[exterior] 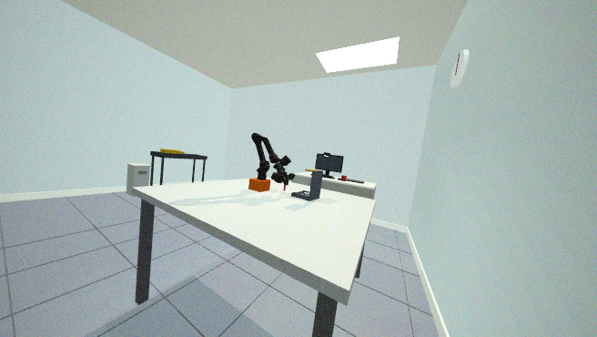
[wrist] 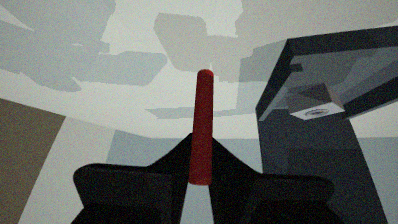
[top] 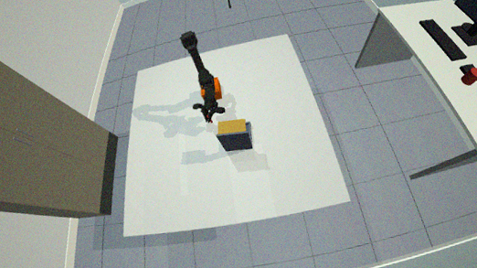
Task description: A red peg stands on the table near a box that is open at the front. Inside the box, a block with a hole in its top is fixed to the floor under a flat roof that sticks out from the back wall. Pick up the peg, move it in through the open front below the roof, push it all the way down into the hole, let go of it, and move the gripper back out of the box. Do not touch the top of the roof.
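The red peg (top: 210, 120) (exterior: 285, 187) (wrist: 204, 100) is upright between the fingertips of my gripper (exterior: 285, 180) (wrist: 199, 137), which is shut on it. Its lower end sticks out beyond the fingers and appears a little above the table. The dark box (top: 235, 142) (exterior: 316, 186) (wrist: 310, 145) stands beside the peg, to the right in the wrist view. The block (wrist: 323, 94) with the round hole in its top shows on the box floor in the wrist view. The yellow roof (top: 231, 126) (exterior: 311, 170) is at the top of the back wall; it is out of the wrist view.
The white table (top: 293, 177) (exterior: 255, 219) carries the orange arm base (top: 217, 87) (exterior: 259, 185) behind the gripper. The box has low dark edges (wrist: 272, 77) around its floor. A desk with a monitor stands apart, away from the table.
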`<move>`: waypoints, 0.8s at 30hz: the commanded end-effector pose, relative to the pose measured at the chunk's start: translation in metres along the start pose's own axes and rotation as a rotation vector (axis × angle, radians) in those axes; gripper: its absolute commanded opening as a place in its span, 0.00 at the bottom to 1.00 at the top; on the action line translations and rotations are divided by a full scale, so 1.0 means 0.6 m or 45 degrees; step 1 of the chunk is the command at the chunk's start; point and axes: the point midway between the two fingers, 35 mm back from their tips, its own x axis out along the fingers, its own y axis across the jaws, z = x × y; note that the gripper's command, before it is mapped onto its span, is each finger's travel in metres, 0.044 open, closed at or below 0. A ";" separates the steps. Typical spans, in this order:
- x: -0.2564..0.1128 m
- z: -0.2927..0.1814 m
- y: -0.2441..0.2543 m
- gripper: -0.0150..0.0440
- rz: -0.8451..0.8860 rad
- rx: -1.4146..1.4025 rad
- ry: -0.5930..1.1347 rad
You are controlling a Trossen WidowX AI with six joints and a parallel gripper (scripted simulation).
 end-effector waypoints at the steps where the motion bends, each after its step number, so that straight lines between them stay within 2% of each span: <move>1: -0.004 -0.005 -0.001 0.25 -0.008 -0.004 0.006; 24: 0.002 -0.026 -0.074 0.25 -0.048 -0.028 -0.005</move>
